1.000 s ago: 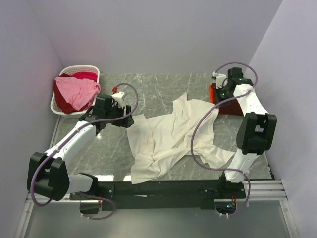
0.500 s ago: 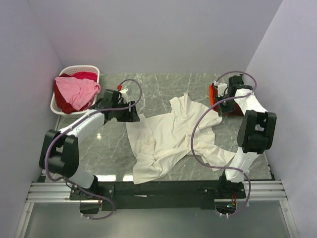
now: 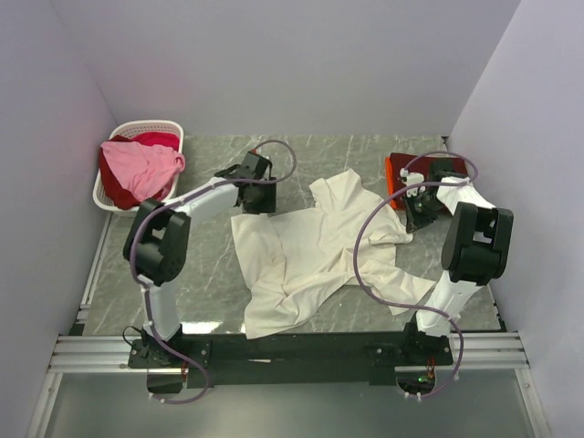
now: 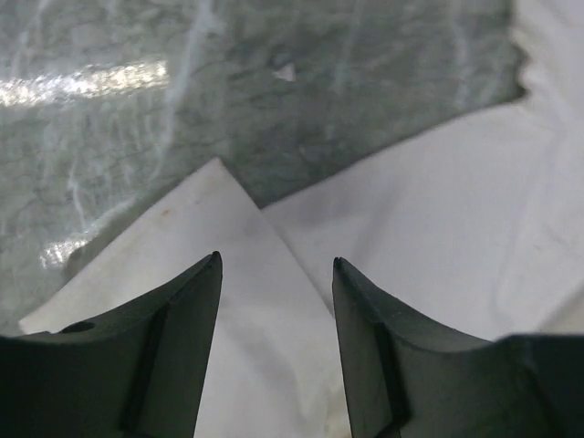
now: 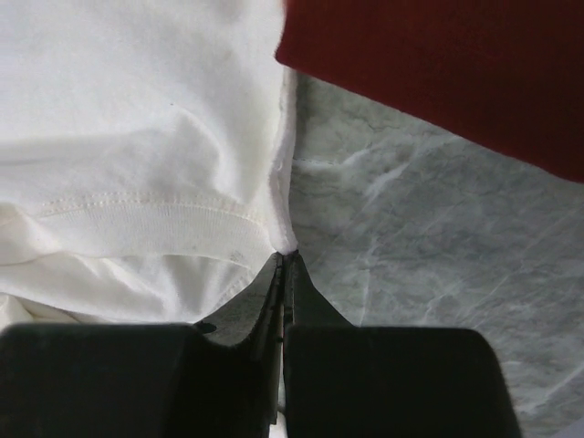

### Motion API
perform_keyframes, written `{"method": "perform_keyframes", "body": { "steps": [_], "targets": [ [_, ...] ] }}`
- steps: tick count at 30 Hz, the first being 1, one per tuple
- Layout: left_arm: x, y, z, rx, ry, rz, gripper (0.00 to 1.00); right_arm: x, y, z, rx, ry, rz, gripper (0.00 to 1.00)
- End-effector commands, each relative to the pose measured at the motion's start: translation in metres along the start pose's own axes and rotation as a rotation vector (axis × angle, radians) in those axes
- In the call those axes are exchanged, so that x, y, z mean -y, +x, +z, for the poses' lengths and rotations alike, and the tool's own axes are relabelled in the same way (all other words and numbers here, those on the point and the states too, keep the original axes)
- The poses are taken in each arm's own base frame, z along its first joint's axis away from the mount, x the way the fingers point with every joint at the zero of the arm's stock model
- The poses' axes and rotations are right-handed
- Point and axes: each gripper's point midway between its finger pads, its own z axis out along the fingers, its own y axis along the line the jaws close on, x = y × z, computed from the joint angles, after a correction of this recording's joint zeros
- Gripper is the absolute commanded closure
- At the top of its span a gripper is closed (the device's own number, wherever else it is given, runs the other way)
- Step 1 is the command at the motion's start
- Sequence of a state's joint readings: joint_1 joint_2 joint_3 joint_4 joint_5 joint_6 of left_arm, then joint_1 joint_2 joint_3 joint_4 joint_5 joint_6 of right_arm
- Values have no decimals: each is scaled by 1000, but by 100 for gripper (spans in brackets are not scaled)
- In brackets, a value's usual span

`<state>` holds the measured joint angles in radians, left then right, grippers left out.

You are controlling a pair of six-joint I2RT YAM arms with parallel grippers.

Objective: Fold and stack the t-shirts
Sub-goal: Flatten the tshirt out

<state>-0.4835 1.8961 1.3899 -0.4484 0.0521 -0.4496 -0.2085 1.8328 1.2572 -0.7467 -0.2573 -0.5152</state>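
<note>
The large cream-white t-shirt (image 3: 310, 251) lies crumpled across the middle of the marble table. My left gripper (image 3: 258, 196) is open just above its far left corner; the cloth (image 4: 274, 310) shows between the jaws in the left wrist view. My right gripper (image 3: 415, 212) is shut on the shirt's right hem corner (image 5: 285, 245). A dark red t-shirt (image 3: 399, 175) lies folded at the far right, also in the right wrist view (image 5: 438, 73). Pink (image 3: 137, 169) and red (image 3: 155, 140) shirts fill the basket.
A white slatted basket (image 3: 103, 196) stands at the far left corner. Pale walls close the table at the back and on both sides. A black rail (image 3: 292, 347) runs along the near edge.
My left gripper has swung right and away, from near the basket to the shirt's far left corner. My right gripper has moved nearer, pulling the shirt's right edge out.
</note>
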Motion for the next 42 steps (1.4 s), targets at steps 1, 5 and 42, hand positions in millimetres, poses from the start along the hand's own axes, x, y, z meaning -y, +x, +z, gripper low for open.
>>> {"method": "perform_keyframes", "body": {
  "steps": [1, 5, 42],
  "targets": [
    [-33, -2, 4, 29, -293, -68, 43, -2, -20, -15, 99, 0, -32, 100],
    [-51, -5, 1, 57, -412, -91, 42, -5, -22, -15, 110, -14, -37, 100],
    [-28, 34, 13, 23, -581, -23, 67, -7, -27, -13, 129, -47, -36, 100]
  ]
}}
